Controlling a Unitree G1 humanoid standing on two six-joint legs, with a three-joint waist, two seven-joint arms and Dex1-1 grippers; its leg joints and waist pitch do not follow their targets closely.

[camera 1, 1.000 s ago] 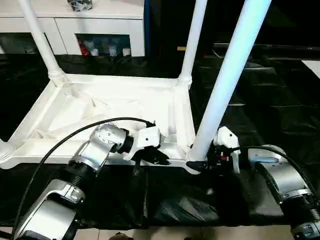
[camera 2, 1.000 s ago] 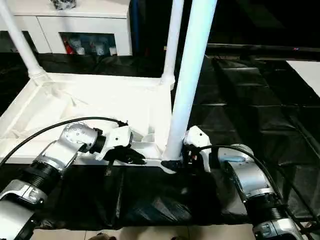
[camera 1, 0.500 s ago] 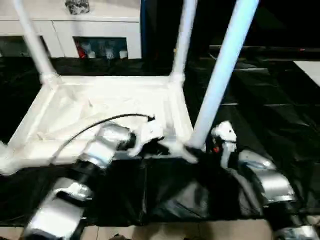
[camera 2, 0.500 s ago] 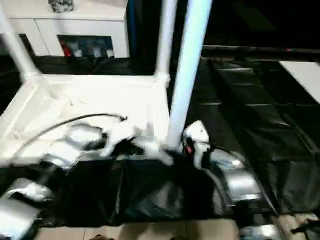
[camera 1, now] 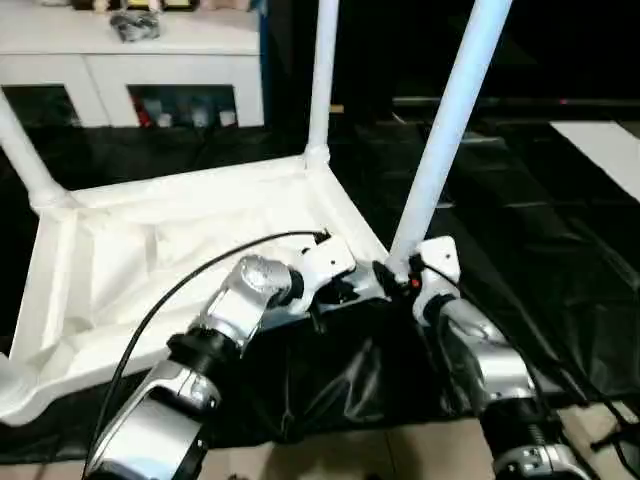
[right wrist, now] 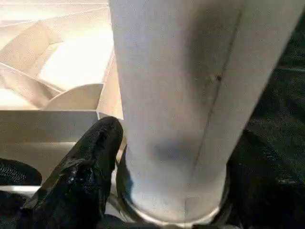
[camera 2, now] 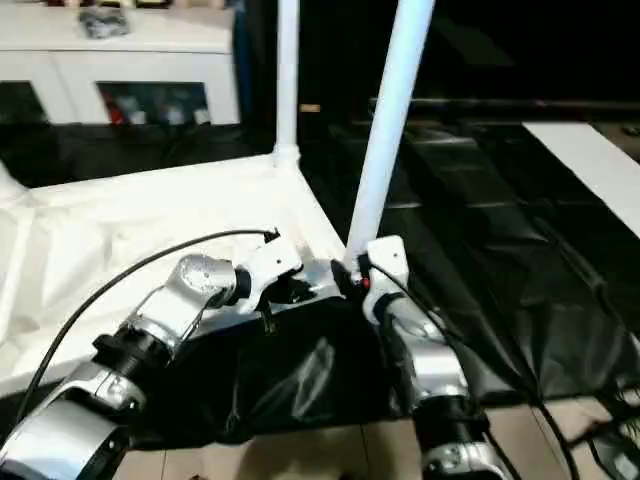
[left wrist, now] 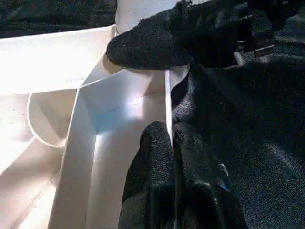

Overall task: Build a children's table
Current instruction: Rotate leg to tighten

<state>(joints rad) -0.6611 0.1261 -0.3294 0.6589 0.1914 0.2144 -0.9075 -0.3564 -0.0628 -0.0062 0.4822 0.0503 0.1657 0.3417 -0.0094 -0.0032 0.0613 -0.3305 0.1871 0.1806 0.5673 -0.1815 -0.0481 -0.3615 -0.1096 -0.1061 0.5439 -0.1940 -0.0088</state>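
Note:
The children's table lies upside down, its white ribbed tabletop (camera 1: 180, 230) on black sheeting. Three white legs stand in corner sockets: far left (camera 1: 25, 160), far right (camera 1: 322, 80) and near right (camera 1: 445, 140). My left gripper (camera 1: 335, 292) is shut on the tabletop's thin near rim (left wrist: 167, 95) beside that near right corner; in the left wrist view its fingertips (left wrist: 157, 138) pinch the wall. My right gripper (camera 1: 400, 278) grips the base of the near right leg (right wrist: 181, 71), one black finger (right wrist: 90, 162) pressed to each side just above the socket.
A white cabinet (camera 1: 150, 60) with glass doors stands behind the table. Black sheeting (camera 1: 560, 230) covers the ground around it, with a white patch (camera 1: 600, 140) at the far right. A strip of pale floor (camera 1: 350, 450) runs below my arms. A black cable (camera 1: 200, 280) arcs over my left forearm.
The whole view has shifted. The tabletop now lies turned, its near right corner farther from me. Both grippers stay at that corner, the left on the rim, the right on the leg.

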